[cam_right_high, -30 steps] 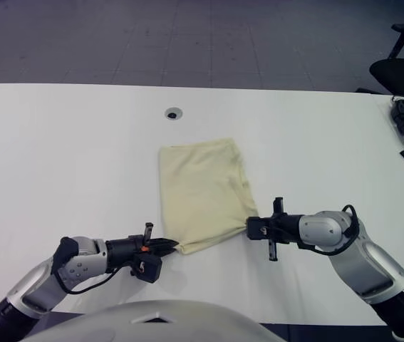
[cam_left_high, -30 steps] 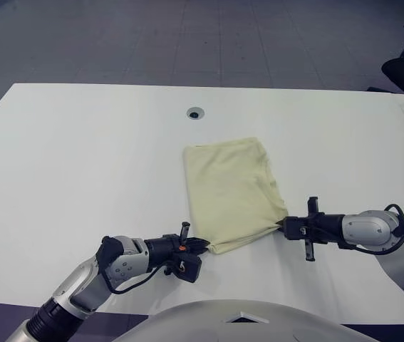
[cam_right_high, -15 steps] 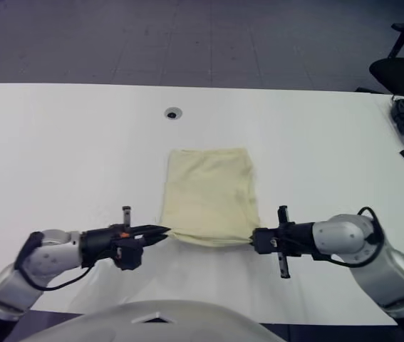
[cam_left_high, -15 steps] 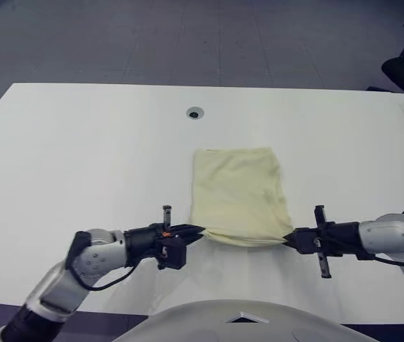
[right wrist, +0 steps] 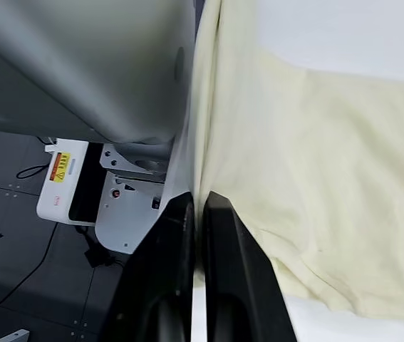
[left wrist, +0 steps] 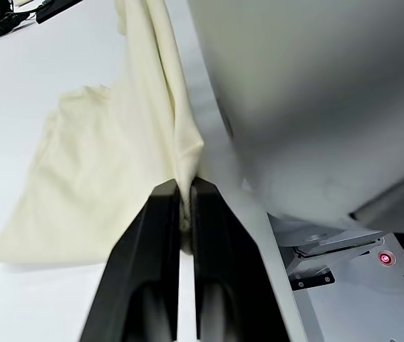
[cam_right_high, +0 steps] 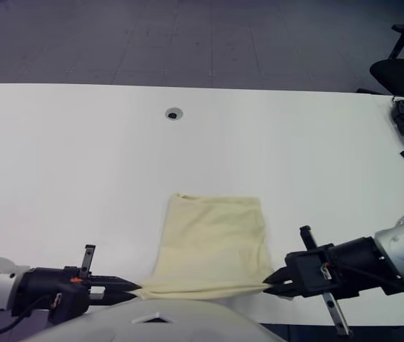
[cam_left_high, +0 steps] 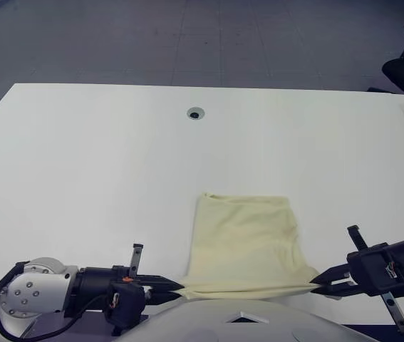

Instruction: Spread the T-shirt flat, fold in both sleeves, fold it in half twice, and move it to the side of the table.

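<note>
Now the folded T-shirt (cam_left_high: 248, 239) is held taut at the near edge of the tabletop (cam_left_high: 80, 157), its two near corners pinched between the left fingers (left wrist: 144, 271) and right fingers (right wrist: 230, 278).

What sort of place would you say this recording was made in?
Most likely an office or lab workspace: a large white table with a cable hole in its top, a black office chair beside it, and a grey tiled floor.

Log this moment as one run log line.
T-shirt: folded, on table by near edge | left gripper: shut on near left corner | right gripper: shut on near right corner | near hem: stretched between grippers
</note>
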Tool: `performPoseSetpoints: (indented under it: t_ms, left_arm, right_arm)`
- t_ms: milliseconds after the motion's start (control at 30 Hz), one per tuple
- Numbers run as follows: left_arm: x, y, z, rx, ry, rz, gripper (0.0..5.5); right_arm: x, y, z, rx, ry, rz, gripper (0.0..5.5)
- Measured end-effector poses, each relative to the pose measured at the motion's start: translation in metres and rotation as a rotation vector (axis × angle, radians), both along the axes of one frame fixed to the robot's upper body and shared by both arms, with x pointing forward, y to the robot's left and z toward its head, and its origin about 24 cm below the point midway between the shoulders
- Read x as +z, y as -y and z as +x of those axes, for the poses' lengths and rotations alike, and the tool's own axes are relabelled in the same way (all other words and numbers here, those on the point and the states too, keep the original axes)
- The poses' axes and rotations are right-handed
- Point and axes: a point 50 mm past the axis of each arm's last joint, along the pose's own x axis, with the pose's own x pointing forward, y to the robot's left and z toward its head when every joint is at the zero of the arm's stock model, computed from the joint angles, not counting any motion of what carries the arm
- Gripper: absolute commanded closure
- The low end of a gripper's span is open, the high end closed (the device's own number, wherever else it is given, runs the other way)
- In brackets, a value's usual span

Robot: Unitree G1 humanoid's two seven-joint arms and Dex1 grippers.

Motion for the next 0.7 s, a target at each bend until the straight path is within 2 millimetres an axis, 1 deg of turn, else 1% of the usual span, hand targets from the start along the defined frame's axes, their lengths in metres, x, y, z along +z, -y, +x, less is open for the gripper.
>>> performPoseSetpoints:
  t_ms: [67,133,200,267,300,333,400,467,567,700]
  left_arm:
    - [0.005,-0.003,0.009,0.011,-0.026,-0.061,5.45]
    - [0.005,-0.009,0.019,0.044,-0.042,-0.079,5.45]
    - [0.003,-0.016,0.029,0.083,-0.054,-0.072,5.45]
    - [-0.001,-0.018,0.038,0.111,-0.046,-0.083,5.45]
    - [-0.001,-0.017,0.041,0.123,-0.038,-0.095,5.45]
    - [0.0,-0.016,0.05,0.141,-0.021,-0.113,5.45]
    - [0.003,-0.012,0.06,0.14,-0.002,-0.133,5.45]
    - [0.002,-0.01,0.067,0.143,-0.008,-0.15,5.45]
    - [-0.004,-0.003,0.084,0.157,-0.01,-0.169,5.45]
    - [-0.007,0.008,0.102,0.185,0.022,-0.202,5.45]
  right_arm:
    - [0.002,-0.002,0.0,-0.013,-0.027,0.006,5.49]
    - [0.006,-0.006,0.006,-0.009,-0.035,0.027,5.49]
    - [0.009,-0.008,0.017,-0.013,-0.045,0.046,5.49]
    - [0.003,-0.007,0.032,-0.045,-0.057,0.039,5.49]
    - [0.0,-0.007,0.038,-0.06,-0.064,0.033,5.49]
    - [-0.006,-0.006,0.045,-0.079,-0.072,0.017,5.49]
    - [-0.012,-0.004,0.053,-0.109,-0.079,-0.009,5.49]
    - [-0.016,-0.003,0.059,-0.135,-0.096,-0.015,5.49]
    - [-0.026,0.002,0.07,-0.216,-0.143,-0.014,5.49]
    - [-0.039,0.008,0.078,-0.291,-0.202,-0.014,5.49]
